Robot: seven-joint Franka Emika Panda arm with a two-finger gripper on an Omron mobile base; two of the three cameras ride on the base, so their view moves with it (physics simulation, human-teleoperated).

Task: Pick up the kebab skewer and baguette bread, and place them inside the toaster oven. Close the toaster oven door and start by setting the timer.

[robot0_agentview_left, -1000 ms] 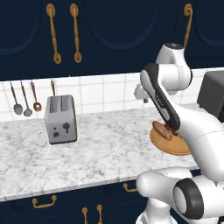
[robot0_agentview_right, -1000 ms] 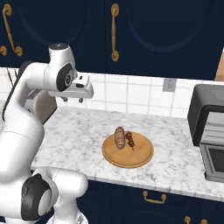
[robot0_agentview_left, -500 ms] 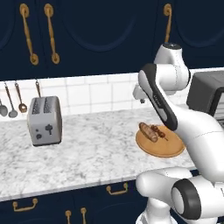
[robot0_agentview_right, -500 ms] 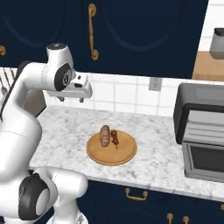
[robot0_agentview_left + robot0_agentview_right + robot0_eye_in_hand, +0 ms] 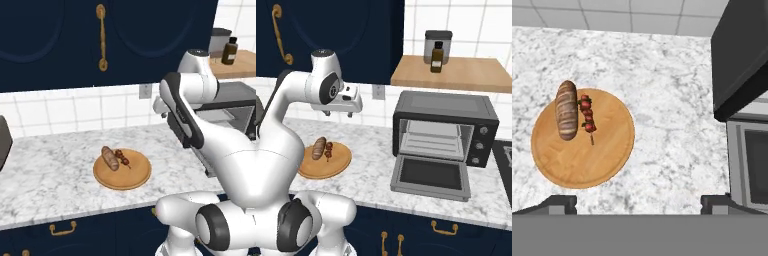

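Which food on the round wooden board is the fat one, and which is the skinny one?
The baguette bread is the fat one, a golden-brown loaf with slashes. The kebab skewer beside it is the skinny one, a thin stick with small red and dark chunks.

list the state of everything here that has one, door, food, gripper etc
oven door: dropped fully open, lying flat
oven: empty, rack bare
baguette: lying on the round board, not picked up
skewer: lying on the board beside the baguette, not picked up
gripper: open, holding nothing, high above the counter
bottle: upright on the wooden shelf
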